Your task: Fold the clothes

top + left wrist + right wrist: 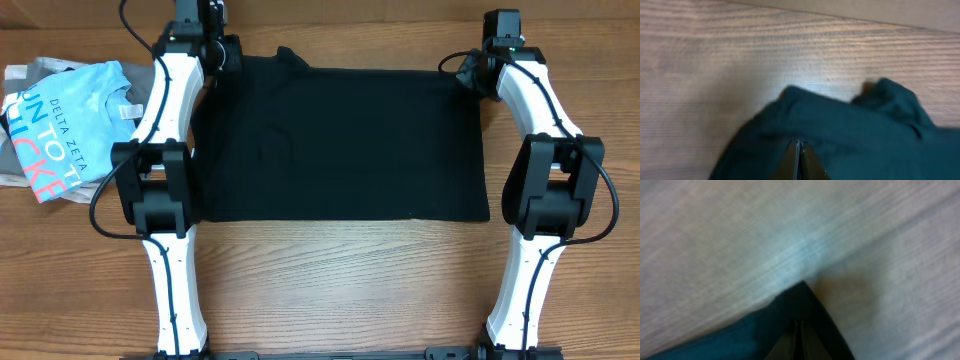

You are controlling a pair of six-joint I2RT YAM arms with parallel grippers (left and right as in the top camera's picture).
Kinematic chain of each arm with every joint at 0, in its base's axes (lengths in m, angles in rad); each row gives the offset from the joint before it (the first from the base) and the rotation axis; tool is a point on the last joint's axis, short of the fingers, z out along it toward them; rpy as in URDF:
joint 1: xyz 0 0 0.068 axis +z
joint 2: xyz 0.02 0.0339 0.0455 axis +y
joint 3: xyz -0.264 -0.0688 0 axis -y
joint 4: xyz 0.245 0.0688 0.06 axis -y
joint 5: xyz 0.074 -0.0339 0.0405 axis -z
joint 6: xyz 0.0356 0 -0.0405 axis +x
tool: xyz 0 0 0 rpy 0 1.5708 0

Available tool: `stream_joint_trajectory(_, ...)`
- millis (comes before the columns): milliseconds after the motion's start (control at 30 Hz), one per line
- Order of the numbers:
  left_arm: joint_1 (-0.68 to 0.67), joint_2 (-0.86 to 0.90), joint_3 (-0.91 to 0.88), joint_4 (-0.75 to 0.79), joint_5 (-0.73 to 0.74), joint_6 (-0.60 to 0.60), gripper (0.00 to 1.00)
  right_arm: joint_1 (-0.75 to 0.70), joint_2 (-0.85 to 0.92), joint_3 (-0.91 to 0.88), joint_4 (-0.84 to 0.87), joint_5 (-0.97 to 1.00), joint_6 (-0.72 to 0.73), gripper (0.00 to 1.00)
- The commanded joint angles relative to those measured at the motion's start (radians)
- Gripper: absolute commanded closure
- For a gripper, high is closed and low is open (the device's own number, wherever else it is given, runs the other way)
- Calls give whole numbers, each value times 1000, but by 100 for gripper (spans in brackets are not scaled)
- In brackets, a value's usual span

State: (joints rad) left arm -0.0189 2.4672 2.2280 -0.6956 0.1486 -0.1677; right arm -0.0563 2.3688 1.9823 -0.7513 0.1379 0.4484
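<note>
**Black T-shirt spread flat, both grippers closed at its far corners**

The black T-shirt [340, 145] lies spread on the wooden table [330, 280] between the two arms. The left gripper [220, 55] is at the shirt's far left corner, jaws pressed together and empty above the fabric. The right gripper [468, 72] is at the far right corner, jaws fully closed, pinching the pointed fabric tip. A light-blue "DELTA ZETA" T-shirt [65, 125] lies at the table's left edge, well apart.

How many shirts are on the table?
3: the black T-shirt spread at centre, the light-blue printed shirt at the left edge, a grey shirt beneath it; others may hide there.
</note>
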Motion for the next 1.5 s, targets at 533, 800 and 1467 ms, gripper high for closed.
stream_joint_trajectory(533, -6, 62, 13, 211, 53, 165, 6, -1, -11, 31, -15, -72, 72, 96)
stream_joint_trajectory(800, -62, 164, 13, 344, 60, 192, 23, -1, -11, 31, -25, -72, 72, 96)
stream_joint_trajectory(1467, -136, 203, 13, 322, -78, 202, 35, -1, -11, 31, -37, -72, 68, 96)
